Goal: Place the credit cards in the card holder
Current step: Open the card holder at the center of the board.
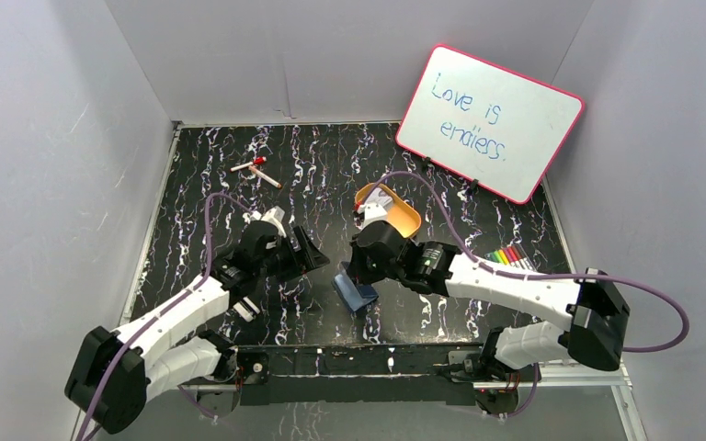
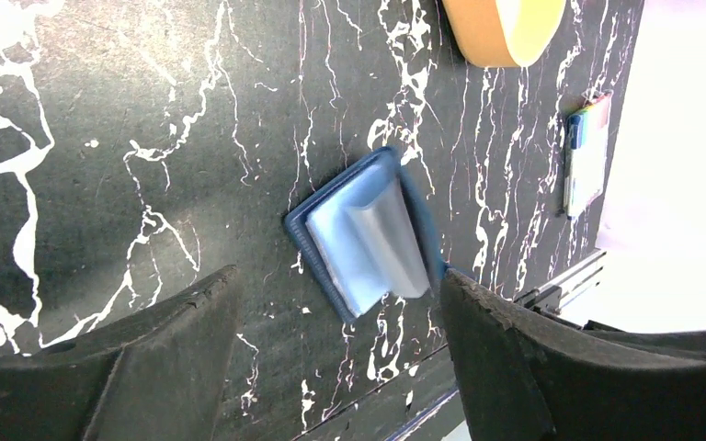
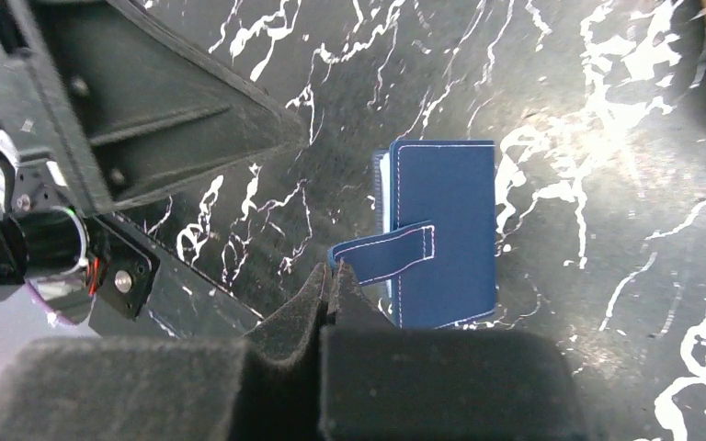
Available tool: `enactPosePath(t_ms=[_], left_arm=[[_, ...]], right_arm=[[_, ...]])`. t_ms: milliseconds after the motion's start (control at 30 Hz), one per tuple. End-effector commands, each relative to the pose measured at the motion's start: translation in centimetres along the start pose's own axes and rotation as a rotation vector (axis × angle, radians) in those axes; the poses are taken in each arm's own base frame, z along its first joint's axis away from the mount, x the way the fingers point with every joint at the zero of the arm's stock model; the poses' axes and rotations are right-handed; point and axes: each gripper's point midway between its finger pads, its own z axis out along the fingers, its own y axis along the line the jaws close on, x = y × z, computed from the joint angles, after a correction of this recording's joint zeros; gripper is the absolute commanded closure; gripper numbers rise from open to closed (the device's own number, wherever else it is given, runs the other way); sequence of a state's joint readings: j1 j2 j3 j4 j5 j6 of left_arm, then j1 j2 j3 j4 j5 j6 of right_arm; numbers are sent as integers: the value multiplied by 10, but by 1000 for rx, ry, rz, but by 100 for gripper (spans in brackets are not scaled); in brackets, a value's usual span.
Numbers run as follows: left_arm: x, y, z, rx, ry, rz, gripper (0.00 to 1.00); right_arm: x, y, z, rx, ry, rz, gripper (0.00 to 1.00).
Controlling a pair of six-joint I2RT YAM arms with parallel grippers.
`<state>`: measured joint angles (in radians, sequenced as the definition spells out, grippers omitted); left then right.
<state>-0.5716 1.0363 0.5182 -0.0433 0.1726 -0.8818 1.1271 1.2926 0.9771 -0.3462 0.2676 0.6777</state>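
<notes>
Card holder (image 3: 446, 230): lying on the tabletop (image 3: 607, 138), just ahead of the right end effector (image 3: 331, 276) and below the left.
Snap tab (image 3: 388, 253): the right end effector is pinching its tip, fingers pressed together.
Left end effector (image 2: 335, 276): hovering with fingers spread wide, gripping nothing.
Credit card (image 2: 391, 241): seemingly sitting in the pale pocket.
Handling: looking light, floppy and prone to sliding; the tab or cover edge is looking like the best hold.
</notes>
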Motion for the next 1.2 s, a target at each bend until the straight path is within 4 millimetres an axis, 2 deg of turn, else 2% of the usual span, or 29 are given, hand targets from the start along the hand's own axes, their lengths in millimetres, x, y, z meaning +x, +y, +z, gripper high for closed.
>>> enactPosePath(t_ms=[0, 100, 200, 300, 467, 567, 667, 833, 967, 1067, 1167], left_arm=[[13, 16, -8, -33, 17, -1, 23], [21, 20, -5, -27, 41, -31, 23], [30, 21, 0, -11, 77, -39, 25], [38, 24, 3, -3, 109, -55, 28], [35, 9, 10, 68, 106, -57, 30], [36, 1, 15, 97, 123, -44, 30], [36, -2, 18, 104, 126, -33, 30], [33, 0, 11, 108, 76, -37, 30], [32, 0, 4, 117, 55, -39, 32], [29, -1, 1, 120, 40, -34, 33], [29, -2, 2, 122, 43, -35, 33]], right_arm=[[8, 25, 10, -139, 17, 25, 100], [14, 15, 16, -88, 21, 64, 100], [19, -7, 17, 8, -5, 109, 100], [25, -31, 11, 98, -37, 167, 100], [33, -63, -3, 205, -78, 232, 100], [33, -55, -6, 143, -88, 242, 100], [27, -33, -6, 26, -100, 267, 100], [0, 7, -7, -126, -150, 304, 100], [-15, 28, -7, -191, -161, 313, 100], [-18, 29, -7, -187, -171, 323, 100], [-11, 12, -7, -111, -165, 349, 100]])
